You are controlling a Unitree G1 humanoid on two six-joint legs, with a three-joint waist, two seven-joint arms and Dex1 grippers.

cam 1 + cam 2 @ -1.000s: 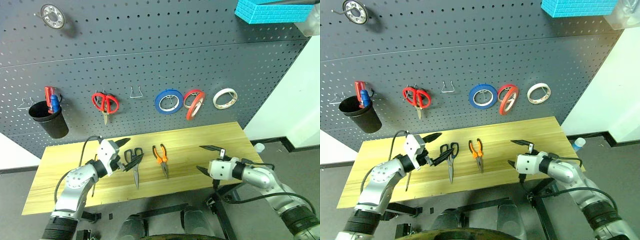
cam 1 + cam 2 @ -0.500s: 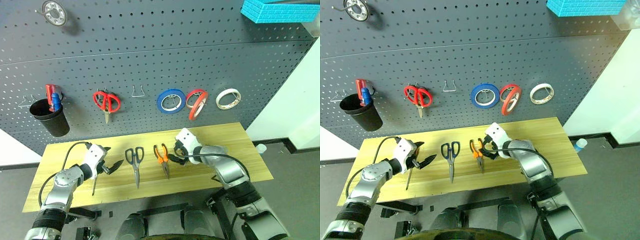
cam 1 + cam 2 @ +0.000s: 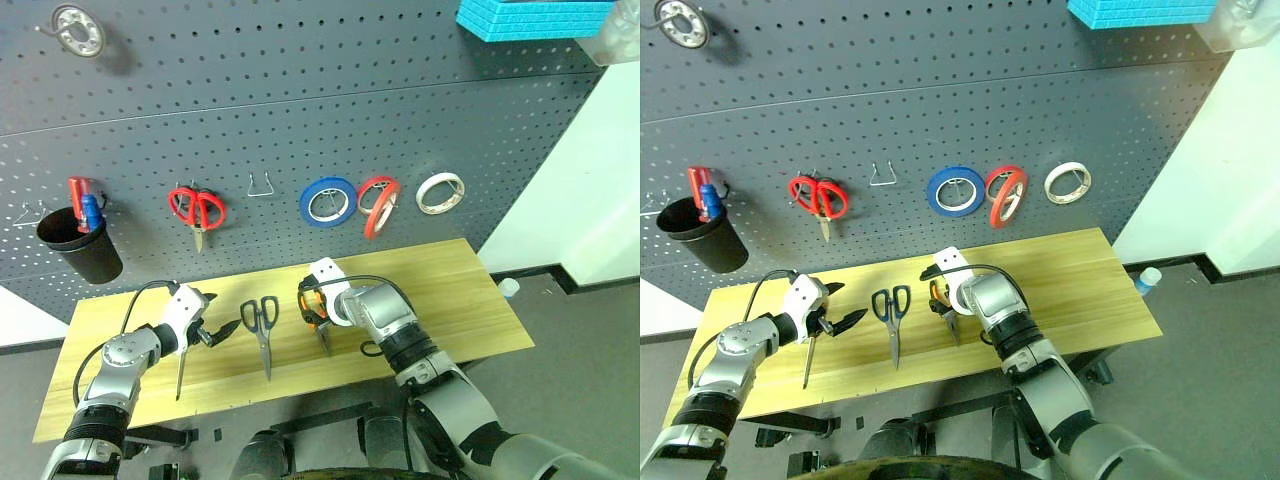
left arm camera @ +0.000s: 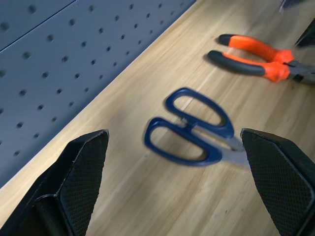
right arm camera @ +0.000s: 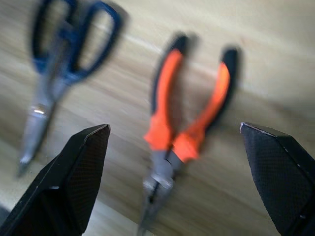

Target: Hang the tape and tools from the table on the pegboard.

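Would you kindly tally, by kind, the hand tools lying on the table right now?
Pliers: 1
Scissors: 1
Screwdriver: 1
Total on the table: 3

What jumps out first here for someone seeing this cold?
The right gripper, open, poised right over the orange-and-black pliers mid-table. Left of them lie the dark-handled scissors, with the open left gripper beside those. Behind, the dark pegboard already carries red-handled scissors and a row of tape rings: blue, red, white.
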